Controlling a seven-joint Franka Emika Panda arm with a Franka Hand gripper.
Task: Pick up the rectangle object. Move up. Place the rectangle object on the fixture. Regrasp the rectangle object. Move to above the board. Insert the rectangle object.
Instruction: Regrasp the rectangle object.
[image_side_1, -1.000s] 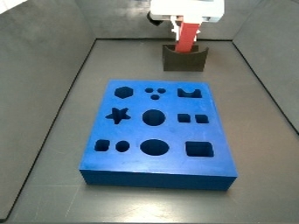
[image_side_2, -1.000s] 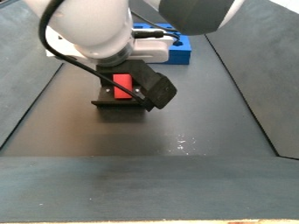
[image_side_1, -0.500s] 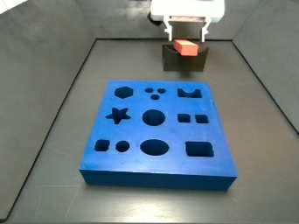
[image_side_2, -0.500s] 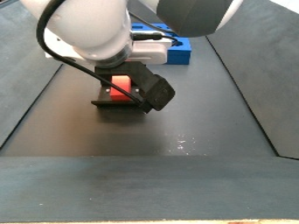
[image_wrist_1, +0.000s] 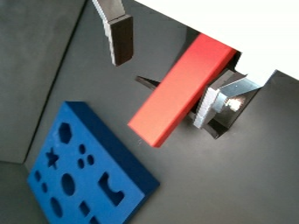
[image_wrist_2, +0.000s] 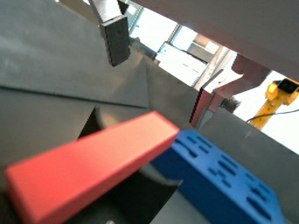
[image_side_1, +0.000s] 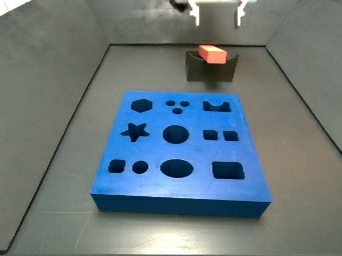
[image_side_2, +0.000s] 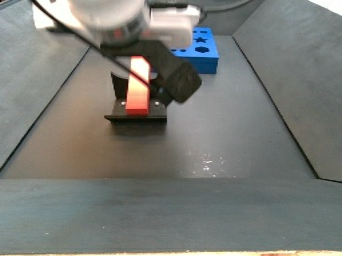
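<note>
The red-orange rectangle object (image_side_1: 210, 52) rests tilted in the notch of the dark fixture (image_side_1: 211, 69) at the far end of the floor. It leans up out of the fixture (image_side_2: 138, 112) as a slanted red bar (image_side_2: 139, 84). My gripper (image_side_1: 218, 13) hangs open just above it, its fingers apart from the block. In one wrist view the rectangle object (image_wrist_1: 181, 86) (image_wrist_2: 91, 166) lies between the spread fingers (image_wrist_1: 118, 37) (image_wrist_2: 114, 40), in the second below them, held by neither. The blue board (image_side_1: 181, 150) with its shaped cutouts lies flat nearer the middle.
Grey walls slope up on both sides of the dark floor (image_side_1: 301, 170). The board (image_side_2: 203, 52) lies close behind the fixture in a side view. The arm's dark wrist body (image_side_2: 175, 72) hangs over the fixture.
The gripper has opened, let go of the rectangle object and risen. The block has sunk into the fixture's notch and now leans there on its own.
</note>
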